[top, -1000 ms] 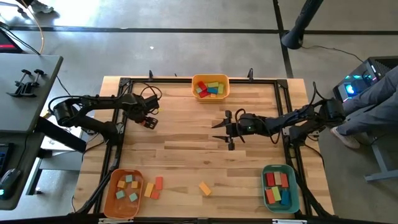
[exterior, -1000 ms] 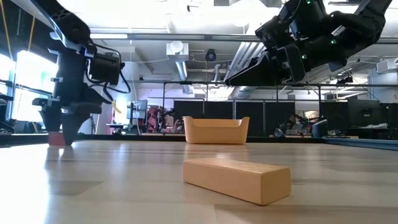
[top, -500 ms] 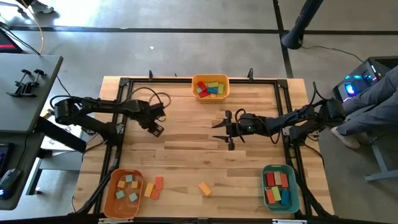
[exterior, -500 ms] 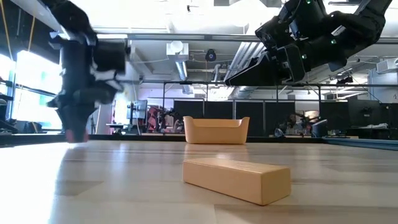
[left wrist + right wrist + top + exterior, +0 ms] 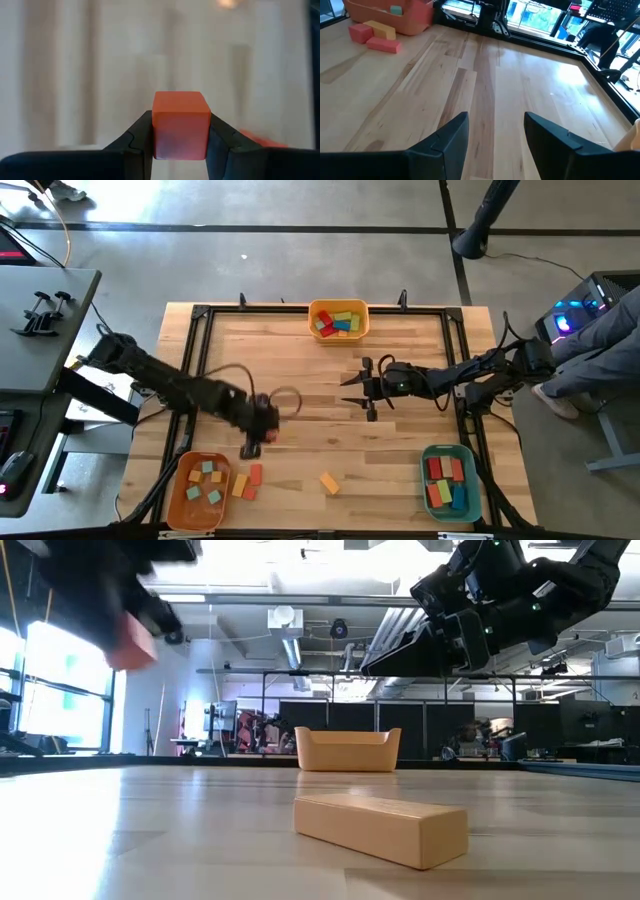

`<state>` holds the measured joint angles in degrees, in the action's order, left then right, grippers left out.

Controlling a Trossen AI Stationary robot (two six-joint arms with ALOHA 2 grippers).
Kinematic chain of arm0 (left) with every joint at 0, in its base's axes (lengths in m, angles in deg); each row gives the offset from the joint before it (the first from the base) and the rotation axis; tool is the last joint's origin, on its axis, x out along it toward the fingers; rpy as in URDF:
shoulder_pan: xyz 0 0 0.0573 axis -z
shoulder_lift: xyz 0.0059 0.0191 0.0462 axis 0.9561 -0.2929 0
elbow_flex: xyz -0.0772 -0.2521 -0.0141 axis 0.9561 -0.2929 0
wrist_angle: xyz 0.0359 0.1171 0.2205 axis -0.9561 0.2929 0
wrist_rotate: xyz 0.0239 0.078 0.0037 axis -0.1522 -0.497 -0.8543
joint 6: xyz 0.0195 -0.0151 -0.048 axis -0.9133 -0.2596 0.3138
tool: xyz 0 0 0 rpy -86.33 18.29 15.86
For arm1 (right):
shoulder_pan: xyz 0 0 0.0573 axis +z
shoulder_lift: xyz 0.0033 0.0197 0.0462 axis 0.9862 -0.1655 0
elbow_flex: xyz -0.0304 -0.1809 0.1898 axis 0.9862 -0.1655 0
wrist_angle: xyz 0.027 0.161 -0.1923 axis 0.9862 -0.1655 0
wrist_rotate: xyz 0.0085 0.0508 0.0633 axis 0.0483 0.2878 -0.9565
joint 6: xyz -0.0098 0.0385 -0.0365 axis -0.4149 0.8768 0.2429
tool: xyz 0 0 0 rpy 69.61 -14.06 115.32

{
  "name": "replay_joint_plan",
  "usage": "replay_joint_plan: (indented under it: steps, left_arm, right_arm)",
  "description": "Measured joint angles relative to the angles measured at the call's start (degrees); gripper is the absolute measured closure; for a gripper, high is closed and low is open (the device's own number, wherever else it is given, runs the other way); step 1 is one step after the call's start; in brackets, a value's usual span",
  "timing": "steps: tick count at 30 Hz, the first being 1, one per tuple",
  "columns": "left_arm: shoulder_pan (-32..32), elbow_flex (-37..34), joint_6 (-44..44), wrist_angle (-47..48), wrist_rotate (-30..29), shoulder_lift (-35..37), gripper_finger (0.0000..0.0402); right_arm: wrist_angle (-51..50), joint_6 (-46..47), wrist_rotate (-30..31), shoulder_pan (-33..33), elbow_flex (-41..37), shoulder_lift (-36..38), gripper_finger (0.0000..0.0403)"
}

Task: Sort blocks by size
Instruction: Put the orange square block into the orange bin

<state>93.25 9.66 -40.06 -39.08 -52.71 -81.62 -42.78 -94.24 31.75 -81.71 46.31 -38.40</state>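
A small red-orange cube [image 5: 180, 122] is held in my left gripper [image 5: 252, 444] and hangs above the table's near left part, close to the orange bin [image 5: 200, 492]. The low view shows this cube [image 5: 130, 642] blurred, high over the table. Loose blocks rest flat on the wood: a yellow one [image 5: 240, 485], a red one [image 5: 255, 474] and an orange bar [image 5: 329, 482]. Sorted blocks fill the yellow bin [image 5: 338, 320] and the teal bin [image 5: 447, 480]. My right gripper [image 5: 366, 390] waits open above mid-table, with nothing between its fingers. My left gripper pinches the cube by two opposite side faces [image 5: 156, 135] between its two fingers [image 5: 220, 142]. It comes at the cube slanting down from above. The cube is lifted clear of the table, and its top face and one side face show past the fingertips.
The orange bar [image 5: 380, 825] lies close to the low camera, with the yellow bin [image 5: 347, 750] behind it. The right wrist view sees the orange bin [image 5: 395, 14] and the loose blocks [image 5: 372, 36] across bare wood. A dark frame rims the table [image 5: 200, 320].
My left gripper has taken the red cube up off the table at the far left. It has swung quickly toward the near edge and a little rightward, rising and rolling as it went. It now hangs beside the orange bin. The right arm has kept still.
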Motion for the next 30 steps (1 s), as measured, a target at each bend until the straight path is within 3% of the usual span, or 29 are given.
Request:
replay_joint_plan:
  steps: [3, 6, 9, 13, 16, 23, 26, 30]
  left_arm:
    - [7.1, 3.4, 0.2, 0.8, -0.2, -3.1, 0.0308]
    - [13.1, 7.9, 6.1, 6.3, -0.1, -7.6, 0.0308]
    - [18.1, 12.9, 18.1, 16.6, 1.0, -12.4, 0.0308]
    - [24.2, 18.0, 38.4, 28.1, 7.9, -17.1, 0.0308]
    - [29.7, 18.8, 48.4, 26.8, 9.4, -17.8, 0.0301]
    - [41.6, 18.9, 71.4, 26.4, 6.7, -17.5, 0.0303]
    - [44.3, 18.3, 75.0, 26.3, 2.5, -18.0, 0.0299]
    - [45.2, 15.4, 73.4, 26.3, -3.0, -18.2, 0.0297]
  right_arm:
    - [0.2, 0.4, 0.0, 0.0, 0.0, 0.0, 0.0215]
    - [0.4, 1.3, 0.0, 0.0, 0.0, 0.0, 0.0215]
    - [0.5, 1.5, 0.0, 0.0, 0.0, 0.0, 0.0215]
    - [0.8, 1.5, 0.0, 0.0, 0.0, 0.0, 0.0215]
    - [0.8, 1.5, 0.0, 0.0, 0.0, 0.0, 0.0215]
    - [0.8, 1.4, 0.0, 0.0, 0.0, 0.0, 0.0215]
    - [0.9, 1.2, 0.0, 0.0, 0.0, 0.0, 0.0215]
    - [1.0, 1.1, 0.0, 0.0, 0.0, 0.0, 0.0215]
